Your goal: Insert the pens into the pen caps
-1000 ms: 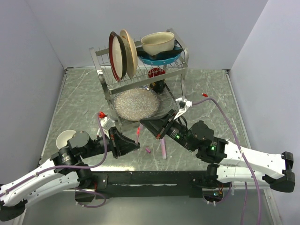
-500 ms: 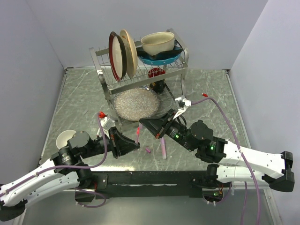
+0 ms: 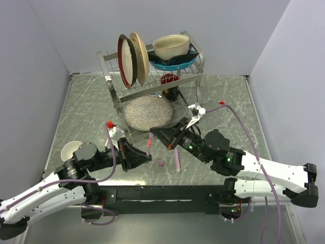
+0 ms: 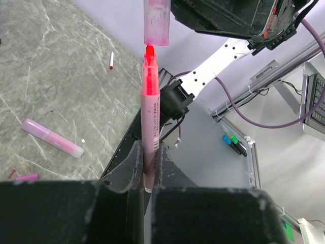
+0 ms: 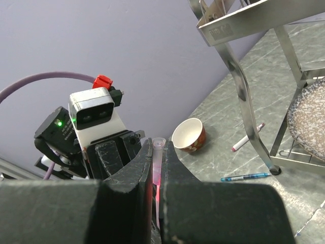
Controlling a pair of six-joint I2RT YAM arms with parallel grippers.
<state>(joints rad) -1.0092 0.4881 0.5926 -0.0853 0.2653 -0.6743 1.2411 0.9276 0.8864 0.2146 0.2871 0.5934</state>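
Observation:
In the left wrist view my left gripper (image 4: 149, 148) is shut on a pink pen (image 4: 151, 117) that stands upright, its red tip bare. Just above that tip hangs a translucent pink pen cap (image 4: 156, 23), open end down and a hair apart from the tip. The cap (image 5: 159, 150) is clamped in my shut right gripper (image 5: 158, 147). From above, both grippers (image 3: 145, 155) (image 3: 154, 135) meet in front of the rack. A second pink pen (image 3: 176, 161) and a small pink cap (image 3: 160, 163) lie on the table. A whitish red-tipped pen (image 5: 248, 137) and a blue pen (image 5: 246, 177) lie by the rack leg.
A metal dish rack (image 3: 112, 81) with plates, bowls and a speckled plate stands just behind the grippers, one of its legs (image 5: 249, 112) close to the right gripper. A small bowl (image 3: 69, 150) sits at the left. Purple cables loop over both arms.
The right gripper has crept a little to the left with the cap, closer over the pen's tip. The left arm has held still.

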